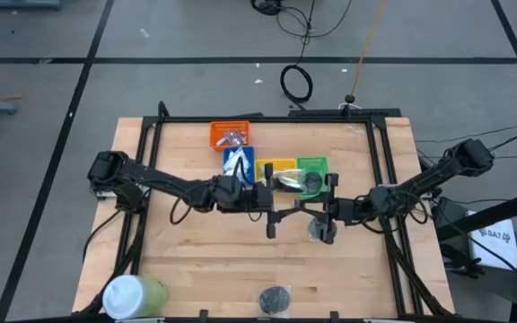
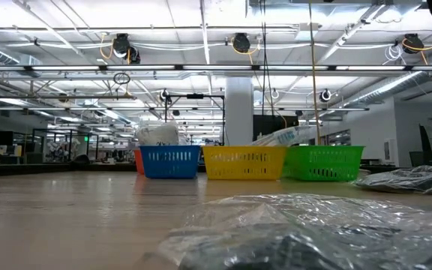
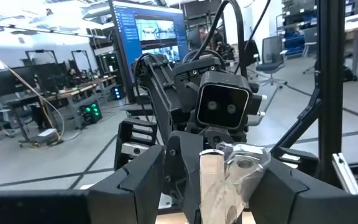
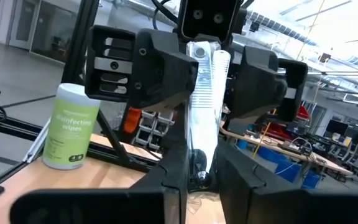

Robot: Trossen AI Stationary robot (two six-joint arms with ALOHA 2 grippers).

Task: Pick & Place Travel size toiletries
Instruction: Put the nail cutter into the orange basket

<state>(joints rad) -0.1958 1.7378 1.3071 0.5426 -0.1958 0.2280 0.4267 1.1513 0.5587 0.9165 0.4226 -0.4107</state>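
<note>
A crinkled clear plastic packet with a dark grey round disc (image 1: pixel 276 299) inside lies at the near edge of the pale wooden counter (image 1: pixel 205 260), a large green cylinder with a white cap (image 1: pixel 134 295) near it at the corner. Mid-counter, the left pincer (image 1: pixel 275 215) and right pincer (image 1: pixel 305 211) meet, the right clamped on one silvery wrapped stick (image 4: pixel 205 106), the left still closing around it. Beyond them stand the blue (image 1: pixel 239 162), yellow (image 1: pixel 275 168) and green plastic trays (image 1: pixel 313 165), and farthest the orange tray (image 1: pixel 230 134).

Two dark jointed arms, black cables looped along links; boxy black end effector (image 4: pixel 207 68) housing, slotted side plates.
</note>
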